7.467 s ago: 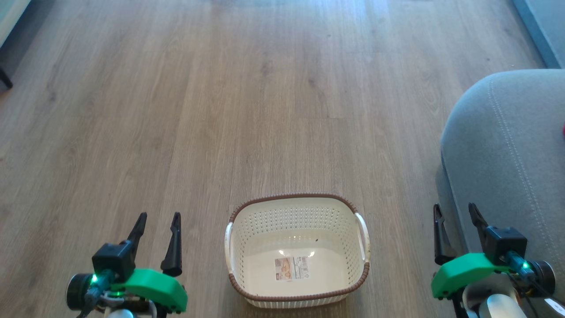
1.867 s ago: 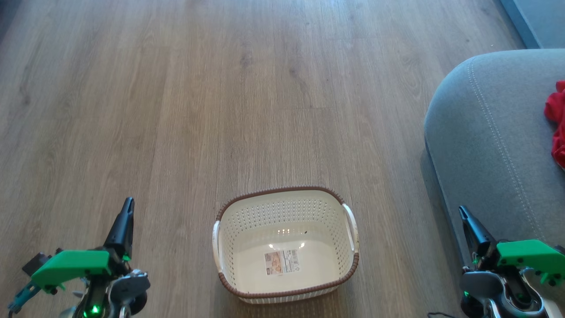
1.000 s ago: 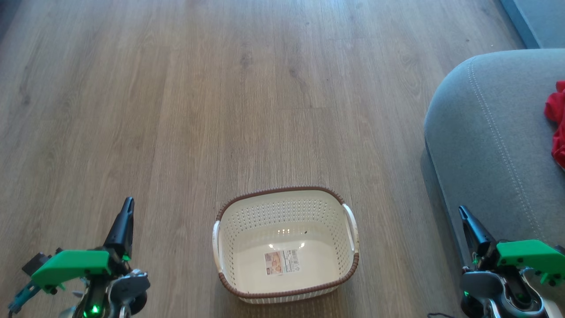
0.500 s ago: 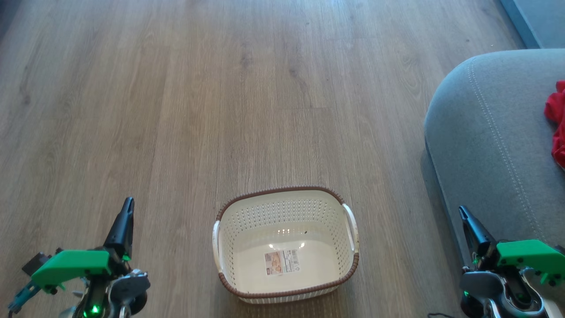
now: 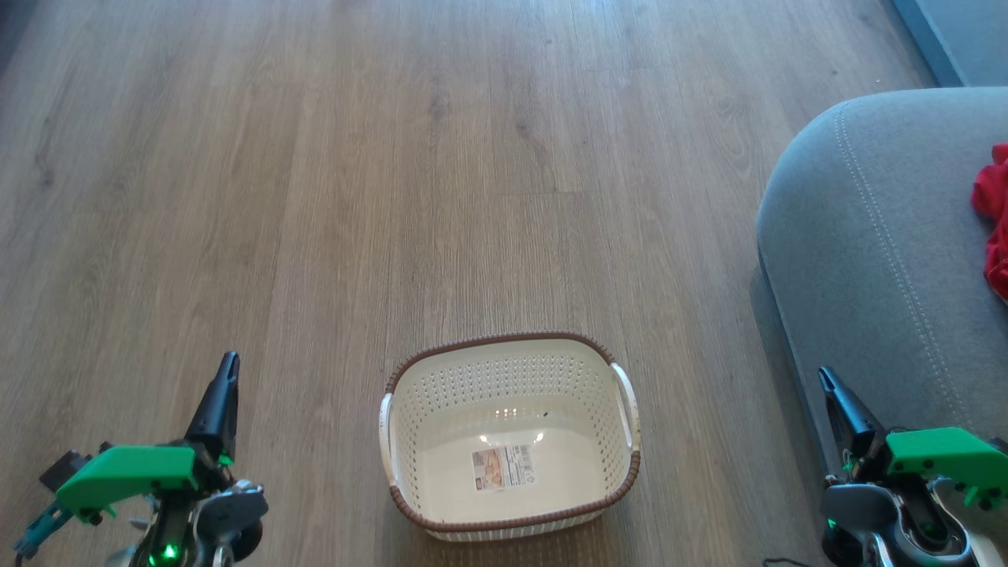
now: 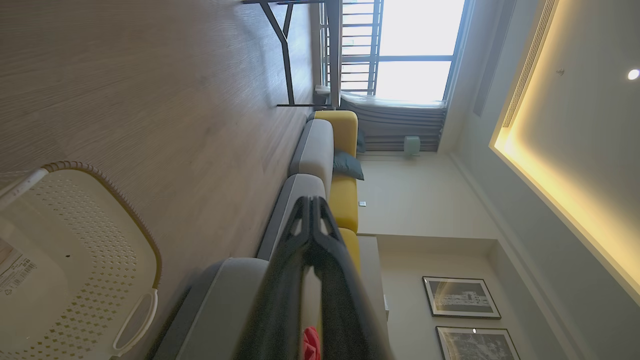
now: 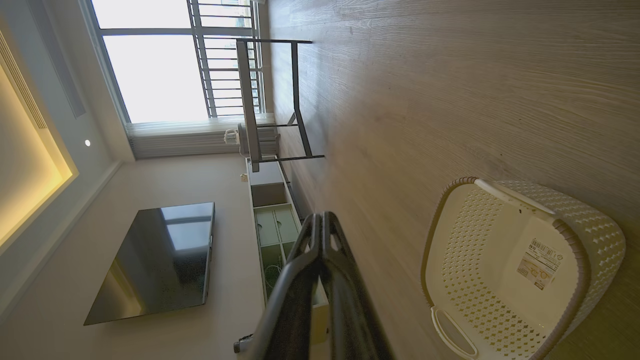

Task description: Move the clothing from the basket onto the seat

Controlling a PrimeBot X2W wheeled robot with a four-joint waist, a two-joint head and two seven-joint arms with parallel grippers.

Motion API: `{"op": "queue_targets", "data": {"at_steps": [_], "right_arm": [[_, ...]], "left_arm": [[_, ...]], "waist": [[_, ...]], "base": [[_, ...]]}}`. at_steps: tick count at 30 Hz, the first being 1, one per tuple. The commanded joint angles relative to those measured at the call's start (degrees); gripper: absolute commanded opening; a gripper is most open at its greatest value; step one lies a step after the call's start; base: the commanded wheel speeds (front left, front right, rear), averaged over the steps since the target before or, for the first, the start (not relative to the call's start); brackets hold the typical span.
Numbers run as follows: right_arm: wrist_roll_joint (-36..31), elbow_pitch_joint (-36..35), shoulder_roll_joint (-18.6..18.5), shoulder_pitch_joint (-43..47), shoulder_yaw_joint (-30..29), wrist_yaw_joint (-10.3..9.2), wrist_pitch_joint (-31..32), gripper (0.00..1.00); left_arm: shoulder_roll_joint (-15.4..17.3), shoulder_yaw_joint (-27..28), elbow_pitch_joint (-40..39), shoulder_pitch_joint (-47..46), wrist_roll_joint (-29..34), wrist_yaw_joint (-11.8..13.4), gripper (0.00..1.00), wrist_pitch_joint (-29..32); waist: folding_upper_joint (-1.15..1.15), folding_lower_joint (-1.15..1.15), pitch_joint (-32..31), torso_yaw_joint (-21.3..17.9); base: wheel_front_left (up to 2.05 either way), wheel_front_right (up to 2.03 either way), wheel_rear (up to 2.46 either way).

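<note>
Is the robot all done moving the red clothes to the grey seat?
It looks finished. Done: the basket is empty but for a paper label, and the red clothing lies on the grey seat. In hand: nothing; the left gripper and right gripper are shut, holding nothing, one each side of the basket. Left: nothing I can see.

One basket (image 5: 512, 378), two end effectors (image 5: 227, 366) (image 5: 825, 376)
</note>
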Motion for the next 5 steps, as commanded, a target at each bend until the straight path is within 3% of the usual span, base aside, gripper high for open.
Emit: {"op": "queue_targets", "data": {"at_steps": [1,5], "right_arm": [[0.35,-2.30,-0.39,-2.81,0.97,0.40,0.43,0.00],[0.35,-2.30,-0.39,-2.81,0.97,0.40,0.43,0.00]], "left_arm": [[0.23,2.07,-2.01,-3.20,-0.24,-0.38,0.00,0.19],[0.23,2.07,-2.01,-3.20,-0.24,-0.38,0.00,0.19]], "waist": [[0.00,0.00,0.00,0.00],[0.00,0.00,0.00,0.00]], "base": [[0.00,0.00,0.00],[0.00,0.00,0.00]]}}
